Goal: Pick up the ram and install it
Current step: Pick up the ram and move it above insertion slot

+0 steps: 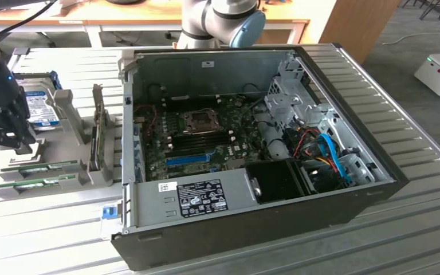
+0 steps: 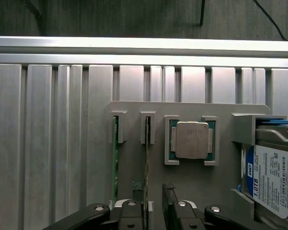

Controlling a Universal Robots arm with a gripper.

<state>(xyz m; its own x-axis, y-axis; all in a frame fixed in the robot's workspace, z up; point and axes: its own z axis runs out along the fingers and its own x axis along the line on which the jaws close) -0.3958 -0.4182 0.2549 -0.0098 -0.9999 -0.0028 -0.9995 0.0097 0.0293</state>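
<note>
Two green ram sticks stand on edge in a grey holder beside the computer case. One ram stick runs between my gripper's two black fingers, with a visible gap on one side. The other ram stick stands parallel, just outside the fingers. The gripper is open and holds nothing. In the exterior view the gripper hangs low over the holder at the exterior view's left, with the ram sticks just in front of it.
An open computer case lies in the middle, its motherboard exposed. A processor chip and a blue-labelled hard drive sit in the same holder. A tall card stands in the holder, at the end nearest the case. The table is ribbed aluminium.
</note>
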